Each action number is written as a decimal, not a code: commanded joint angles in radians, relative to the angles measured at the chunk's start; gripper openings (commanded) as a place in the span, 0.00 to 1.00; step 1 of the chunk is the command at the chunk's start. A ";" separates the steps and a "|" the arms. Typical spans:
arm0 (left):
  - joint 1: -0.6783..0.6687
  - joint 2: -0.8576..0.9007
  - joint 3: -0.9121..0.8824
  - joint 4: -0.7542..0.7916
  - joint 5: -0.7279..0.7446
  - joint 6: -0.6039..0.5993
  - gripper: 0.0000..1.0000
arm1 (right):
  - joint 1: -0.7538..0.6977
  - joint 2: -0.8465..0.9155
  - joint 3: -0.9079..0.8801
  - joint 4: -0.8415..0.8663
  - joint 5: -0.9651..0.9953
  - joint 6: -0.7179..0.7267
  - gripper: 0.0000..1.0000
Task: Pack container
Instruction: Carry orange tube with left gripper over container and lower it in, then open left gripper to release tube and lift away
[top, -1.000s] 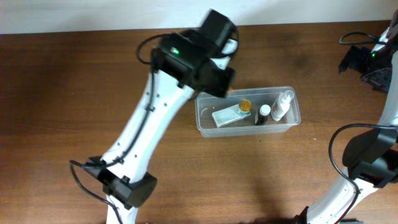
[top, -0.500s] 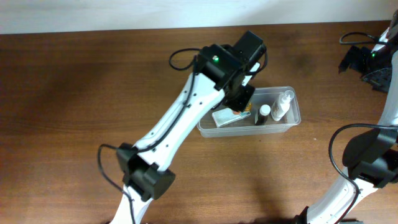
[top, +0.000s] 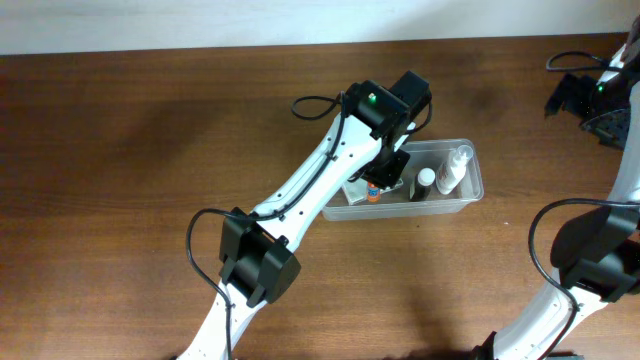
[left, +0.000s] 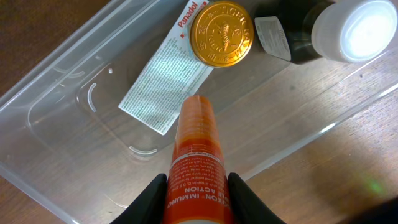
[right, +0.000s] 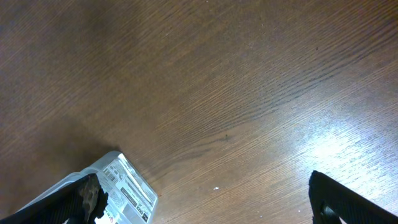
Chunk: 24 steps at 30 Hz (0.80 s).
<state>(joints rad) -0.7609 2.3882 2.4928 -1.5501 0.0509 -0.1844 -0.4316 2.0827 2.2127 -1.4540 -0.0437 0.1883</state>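
Step in hand: placing. The left gripper (left: 198, 194) hangs over the container (top: 440, 205) with an orange tube (left: 196, 140) pinched between its fingers, nose pointing down.
Container: on the wooden table (top: 120, 150), right of centre; clear thin plastic with rounded corners and a raised rim.
Already inside: a flat Panadol pack (left: 163, 87), a gold embossed lid (left: 222, 33), a dark bottle (left: 292, 38) with a white cap, and a pale spray bottle (top: 455, 168).
Next move: probably lower the tube onto the bare floor beside the pack, then let go (being smooth and round, it may roll).
Right gripper (right: 202, 193): fingers spread wide around nothing, over bare wood, well apart from the container.
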 joint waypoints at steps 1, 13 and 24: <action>-0.005 0.010 0.009 -0.006 0.038 -0.006 0.31 | -0.001 0.004 -0.001 0.000 0.002 0.011 0.98; -0.009 0.063 0.009 -0.014 0.039 -0.006 0.35 | -0.001 0.004 -0.001 0.000 0.002 0.011 0.98; -0.009 0.063 0.014 0.000 0.032 0.015 0.38 | -0.001 0.004 -0.001 0.000 0.002 0.011 0.98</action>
<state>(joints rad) -0.7658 2.4466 2.4928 -1.5562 0.0788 -0.1837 -0.4316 2.0827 2.2127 -1.4540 -0.0437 0.1879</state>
